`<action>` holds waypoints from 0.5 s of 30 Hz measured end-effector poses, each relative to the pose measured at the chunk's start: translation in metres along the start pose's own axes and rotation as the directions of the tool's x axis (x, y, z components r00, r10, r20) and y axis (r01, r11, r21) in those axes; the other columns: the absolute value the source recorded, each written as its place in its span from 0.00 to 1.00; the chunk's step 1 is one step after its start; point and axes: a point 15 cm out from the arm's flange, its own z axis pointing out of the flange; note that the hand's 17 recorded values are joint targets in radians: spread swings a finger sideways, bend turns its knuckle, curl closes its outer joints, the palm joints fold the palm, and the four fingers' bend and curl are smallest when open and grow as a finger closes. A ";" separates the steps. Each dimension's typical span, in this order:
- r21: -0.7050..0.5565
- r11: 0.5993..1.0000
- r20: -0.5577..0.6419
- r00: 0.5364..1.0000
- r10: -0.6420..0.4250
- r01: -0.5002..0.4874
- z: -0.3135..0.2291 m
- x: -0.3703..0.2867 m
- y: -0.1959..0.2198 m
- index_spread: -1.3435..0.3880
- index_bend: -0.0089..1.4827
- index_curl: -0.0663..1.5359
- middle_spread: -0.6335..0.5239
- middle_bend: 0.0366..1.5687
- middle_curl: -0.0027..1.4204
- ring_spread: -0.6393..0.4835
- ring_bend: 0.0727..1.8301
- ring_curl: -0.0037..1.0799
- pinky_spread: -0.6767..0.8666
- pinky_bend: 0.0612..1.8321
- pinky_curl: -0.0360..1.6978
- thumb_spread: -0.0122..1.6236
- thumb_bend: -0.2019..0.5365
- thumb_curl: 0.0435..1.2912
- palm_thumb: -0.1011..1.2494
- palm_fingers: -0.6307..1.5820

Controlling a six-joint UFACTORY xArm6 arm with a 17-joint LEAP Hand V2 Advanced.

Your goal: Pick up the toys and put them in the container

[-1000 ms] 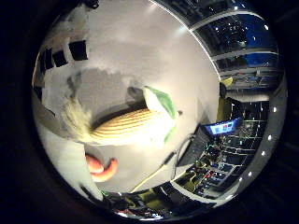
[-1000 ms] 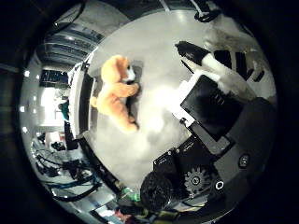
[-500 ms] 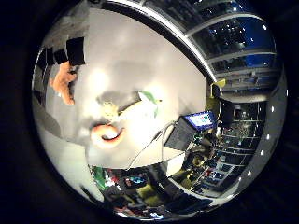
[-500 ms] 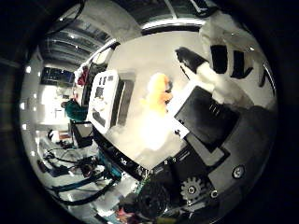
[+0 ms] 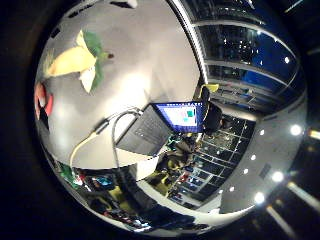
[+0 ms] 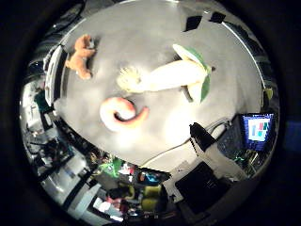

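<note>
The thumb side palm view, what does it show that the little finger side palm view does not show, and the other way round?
Only the thumb side view shows the brown plush animal near the table edge, the whole curled pink shrimp toy, and part of the robot hand. Only the little finger side view shows the open laptop's keyboard and the dark windows of the room. Both show the corn toy with green husk, lying on the grey table, and the lit laptop screen.

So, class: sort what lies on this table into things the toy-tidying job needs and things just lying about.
Job:
plush corn cob
curled shrimp toy
orange teddy bear
white container

Lying about:
open laptop
</note>
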 end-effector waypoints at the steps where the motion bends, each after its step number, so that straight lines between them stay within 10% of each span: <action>1: -0.003 1.000 -0.001 1.000 -0.003 0.003 0.007 -0.001 0.001 0.52 0.16 0.25 0.53 0.19 0.20 0.60 0.25 0.19 0.65 0.26 0.27 0.57 0.23 0.41 0.75 0.25; 15: 0.055 0.998 0.010 1.000 -0.024 0.023 0.043 -0.039 -0.053 0.53 0.11 0.22 0.57 0.10 0.20 0.66 0.17 0.20 0.68 0.22 0.22 0.56 0.24 0.36 0.74 0.28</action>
